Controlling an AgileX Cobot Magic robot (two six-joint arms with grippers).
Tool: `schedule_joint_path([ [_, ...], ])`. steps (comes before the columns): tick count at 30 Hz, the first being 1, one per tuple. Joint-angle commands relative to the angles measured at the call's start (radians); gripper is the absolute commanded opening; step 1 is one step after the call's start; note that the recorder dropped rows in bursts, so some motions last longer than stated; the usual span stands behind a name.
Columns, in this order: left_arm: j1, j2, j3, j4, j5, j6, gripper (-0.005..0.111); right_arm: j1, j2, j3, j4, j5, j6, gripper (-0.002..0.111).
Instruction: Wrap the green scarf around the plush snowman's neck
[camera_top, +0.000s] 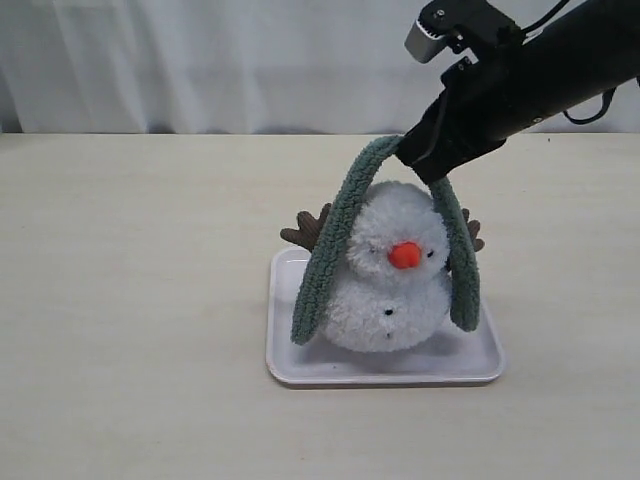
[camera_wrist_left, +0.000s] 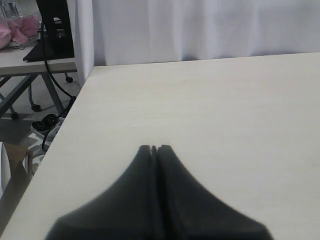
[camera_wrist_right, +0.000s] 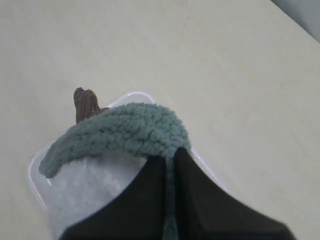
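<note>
Your right gripper (camera_wrist_right: 170, 167) has its black jaws shut on the middle of the green scarf (camera_top: 335, 235), a ribbed, fuzzy sage-green knit strip pinched in the slit between them. The scarf arches over the plush snowman's (camera_top: 390, 300) head, and its two rounded ends hang down on either side of the toy towards the tray (camera_top: 290, 362); it is not around the neck (camera_top: 380, 278). The snowman is two fluffy white balls with a round orange nose (camera_top: 404, 255) and brown corduroy twig arms (camera_top: 308, 232), and it sits upright on the smooth white round-cornered tray on the pale desk (camera_top: 130, 300). Your left gripper (camera_wrist_left: 155, 149) hangs over bare desk, its jaws closed on nothing.
</note>
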Motion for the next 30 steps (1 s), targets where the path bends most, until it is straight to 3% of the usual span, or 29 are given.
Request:
schedule_joint_path([
  [1, 0.001, -0.003, 0.004, -0.001, -0.011, -0.002, 0.000, 0.002, 0.044, -0.006, -0.014, -0.025, 0.025, 0.004],
  [7, 0.001, -0.003, 0.004, -0.001, -0.011, -0.002, 0.000, 0.000, 0.092, -0.006, -0.115, -0.029, 0.081, 0.004],
  [18, 0.001, -0.003, 0.004, -0.001, -0.011, -0.002, 0.000, 0.000, 0.105, -0.006, -0.119, -0.014, 0.212, 0.005],
  [25, 0.001, -0.003, 0.004, -0.001, -0.011, -0.002, 0.000, 0.000, 0.069, -0.008, -0.119, -0.029, 0.265, 0.037],
  [30, 0.001, -0.003, 0.004, -0.001, -0.011, -0.002, 0.000, 0.000, -0.035, -0.008, -0.151, -0.027, 0.306, 0.042],
])
